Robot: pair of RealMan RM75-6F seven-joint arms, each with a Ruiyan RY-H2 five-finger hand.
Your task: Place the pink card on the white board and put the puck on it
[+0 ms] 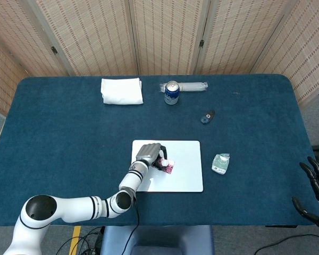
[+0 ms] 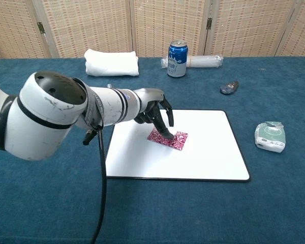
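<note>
Pink card point(image 2: 167, 139), with a dark red-and-white swirl pattern, lies flat on the white board point(image 2: 208, 152). Left hand point(image 2: 153, 109) touches it with fingertips, gripping nothing; right hand point(image 1: 315, 183) hangs open.

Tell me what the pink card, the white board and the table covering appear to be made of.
Pink card: probably thin paper or card, matte, with a printed pink-and-white pattern, lying flat. White board: looks like smooth rigid plastic or coated panel with a dark rim; its surface shows a soft sheen. Table covering: apparently a blue textile such as felt or short-pile cloth, matte and faintly fuzzy.
</note>
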